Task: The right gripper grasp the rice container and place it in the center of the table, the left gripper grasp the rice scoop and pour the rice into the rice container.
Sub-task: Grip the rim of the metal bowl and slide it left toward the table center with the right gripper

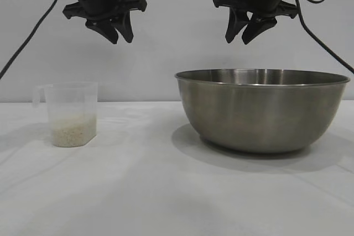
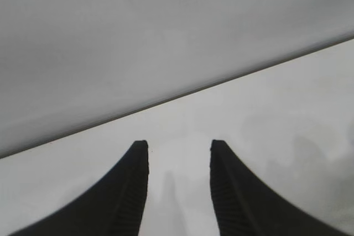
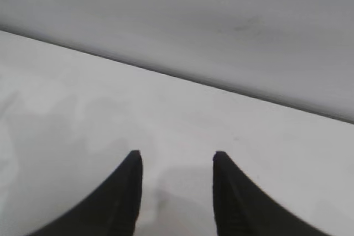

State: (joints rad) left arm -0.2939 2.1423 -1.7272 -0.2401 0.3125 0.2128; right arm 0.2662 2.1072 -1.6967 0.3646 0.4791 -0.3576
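Observation:
The rice container (image 1: 262, 109), a large steel bowl, stands on the white table (image 1: 138, 192) at the right. The rice scoop (image 1: 69, 113), a clear plastic cup with a side handle, stands upright at the left with pale rice (image 1: 73, 134) in its bottom third. My left gripper (image 1: 123, 39) hangs open and empty high above the table, up and to the right of the scoop. My right gripper (image 1: 237, 41) hangs open and empty high above the bowl. Each wrist view shows only its own open gripper, the left (image 2: 180, 143) and the right (image 3: 176, 153), over bare table.
A plain grey wall stands behind the table. Black cables trail from both arms, one (image 1: 30, 34) down the left side and one (image 1: 323, 42) down the right.

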